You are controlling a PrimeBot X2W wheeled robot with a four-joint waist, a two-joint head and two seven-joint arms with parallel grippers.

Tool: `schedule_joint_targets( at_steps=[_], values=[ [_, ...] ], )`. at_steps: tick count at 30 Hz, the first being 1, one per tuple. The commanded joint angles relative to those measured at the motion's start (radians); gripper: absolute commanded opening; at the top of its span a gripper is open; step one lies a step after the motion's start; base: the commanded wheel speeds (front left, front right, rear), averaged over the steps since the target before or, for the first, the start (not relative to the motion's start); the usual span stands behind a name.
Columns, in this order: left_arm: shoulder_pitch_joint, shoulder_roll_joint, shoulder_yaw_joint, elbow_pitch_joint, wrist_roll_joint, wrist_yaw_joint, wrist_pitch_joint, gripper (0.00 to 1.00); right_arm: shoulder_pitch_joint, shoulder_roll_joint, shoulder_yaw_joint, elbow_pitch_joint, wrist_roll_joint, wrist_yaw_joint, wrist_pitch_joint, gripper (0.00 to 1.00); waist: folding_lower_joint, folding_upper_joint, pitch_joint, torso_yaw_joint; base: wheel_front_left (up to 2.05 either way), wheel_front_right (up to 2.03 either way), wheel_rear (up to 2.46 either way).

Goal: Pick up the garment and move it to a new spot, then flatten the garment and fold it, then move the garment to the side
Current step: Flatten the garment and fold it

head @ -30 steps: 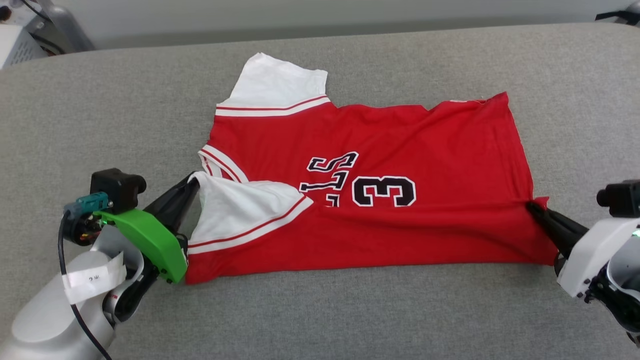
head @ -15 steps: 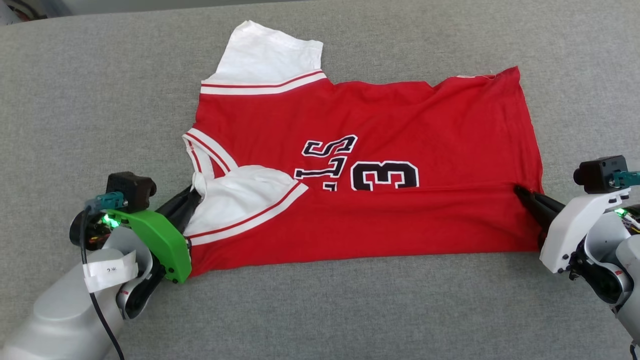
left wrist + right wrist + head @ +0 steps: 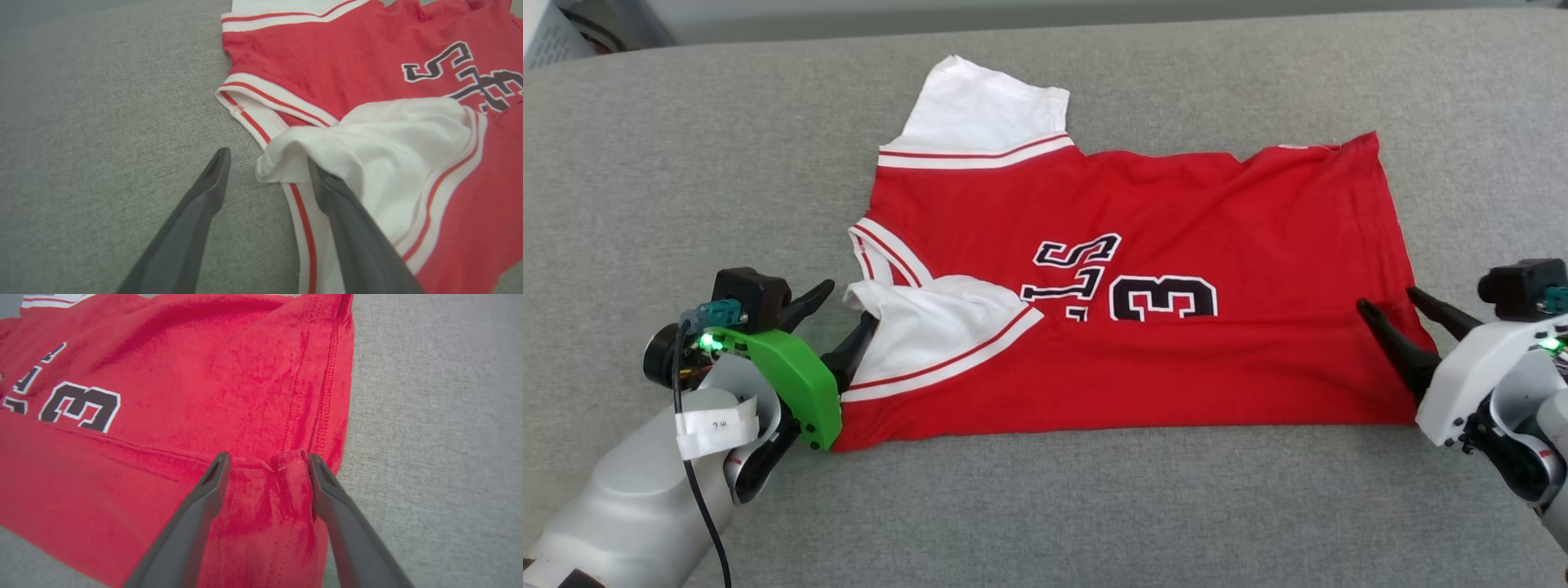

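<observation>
I've just let go: jaws now spread open on my left gripper (image 3: 851,302) at the folded-in sleeve (image 3: 931,314) and my right gripper (image 3: 1386,297) at the hem (image 3: 1395,237). The garment (image 3: 1176,220) lies on the grey padded surface (image 3: 686,163); this fold seems set.

Lighting: bright, even and diffuse, with a thin soft shadow under the garment (image 3: 1143,245) hem. My head view is sharp throughout. My wrist views are wide-angle, stretched toward the edges, my near fingers (image 3: 184,237) slightly soft.
</observation>
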Motion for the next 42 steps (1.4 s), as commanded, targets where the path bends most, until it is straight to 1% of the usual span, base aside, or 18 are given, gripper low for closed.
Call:
schedule_joint_targets(
  at_steps=[1, 4, 6, 8, 10, 14, 17, 20, 24, 27, 31, 35, 38, 42],
  values=[
    [-0.031, 0.004, -0.013, -0.001, 0.001, -0.003, -0.007, 1.0, 0.029, -0.014, -0.012, -0.011, 0.011, -0.001, -0.026, 1.0, -0.0001, 0.0, -0.036, 0.026, 0.0, 0.0, 0.0],
    [-0.054, 0.009, -0.037, -0.009, -0.001, -0.003, 0.0, 1.0, 0.066, -0.027, -0.029, -0.034, 0.013, -0.001, -0.049, 1.0, -0.0001, 0.0, -0.059, 0.039, 0.0, 0.0, 0.0],
    [-0.074, 0.018, -0.055, -0.02, -0.007, -0.003, 0.022, 1.0, 0.088, -0.034, -0.035, -0.048, 0.0, -0.001, -0.057, 1.0, -0.0001, 0.0, -0.072, 0.046, 0.0, 0.0, 0.0],
    [-0.1, 0.031, -0.068, -0.032, -0.017, -0.003, 0.053, 1.0, 0.106, -0.034, -0.045, -0.064, -0.007, -0.001, -0.059, 1.0, -0.0001, 0.0, -0.082, 0.051, 0.0, 0.0, 0.0],
    [-0.123, 0.042, -0.07, -0.043, -0.052, -0.003, 0.106, 1.0, 0.117, -0.036, -0.055, -0.08, -0.02, -0.001, -0.057, 1.0, -0.0001, 0.0, -0.091, 0.052, 0.0, 0.0, 0.0],
    [-0.169, 0.069, -0.099, -0.072, -0.115, -0.003, 0.271, 1.0, 0.136, -0.034, -0.078, -0.106, -0.046, -0.001, -0.042, 1.0, -0.0001, 0.0, -0.109, 0.051, 0.0, 0.0, 0.0],
    [-0.19, 0.075, -0.113, -0.101, -0.193, -0.003, 0.398, 1.0, 0.151, -0.03, -0.099, -0.125, -0.056, -0.001, -0.026, 1.0, -0.0001, 0.0, -0.118, 0.052, 0.0, 0.0, 0.0],
    [-0.207, 0.083, -0.132, -0.107, -0.241, -0.003, 0.501, 1.0, 0.161, -0.023, -0.114, -0.14, -0.067, -0.001, -0.011, 1.0, -0.0001, 0.0, -0.125, 0.048, 0.0, 0.0, 0.0],
    [-0.21, 0.08, -0.157, -0.11, -0.316, -0.003, 0.644, 1.0, 0.176, -0.016, -0.133, -0.159, -0.079, -0.001, 0.009, 1.0, -0.0001, 0.0, -0.13, 0.044, 0.0, 0.0, 0.0],
    [-0.208, 0.081, -0.184, -0.107, -0.327, -0.003, 0.72, 1.0, 0.184, -0.01, -0.148, -0.169, -0.087, -0.001, 0.022, 1.0, -0.0001, 0.0, -0.131, 0.04, 0.0, 0.0, 0.0],
    [-0.185, 0.073, -0.204, -0.099, -0.347, -0.003, 0.789, 1.0, 0.192, 0.001, -0.161, -0.178, -0.093, -0.001, 0.034, 1.0, -0.0001, 0.0, -0.13, 0.034, 0.0, 0.0, 0.0],
    [-0.151, 0.063, -0.214, -0.082, -0.36, -0.003, 0.821, 1.0, 0.194, 0.017, -0.165, -0.18, -0.096, -0.001, 0.043, 1.0, -0.0001, 0.0, -0.125, 0.025, 0.0, 0.0, 0.0],
    [-0.124, 0.056, -0.222, -0.076, -0.357, -0.003, 0.838, 1.0, 0.193, 0.023, -0.167, -0.18, -0.098, -0.001, 0.046, 1.0, -0.0001, 0.0, -0.117, 0.021, 0.0, 0.0, 0.0],
    [-0.092, 0.04, -0.226, -0.068, -0.362, -0.003, 0.832, 1.0, 0.187, 0.031, -0.169, -0.176, -0.098, -0.001, 0.048, 1.0, -0.0001, 0.0, -0.104, 0.016, 0.0, 0.0, 0.0]
  ],
)
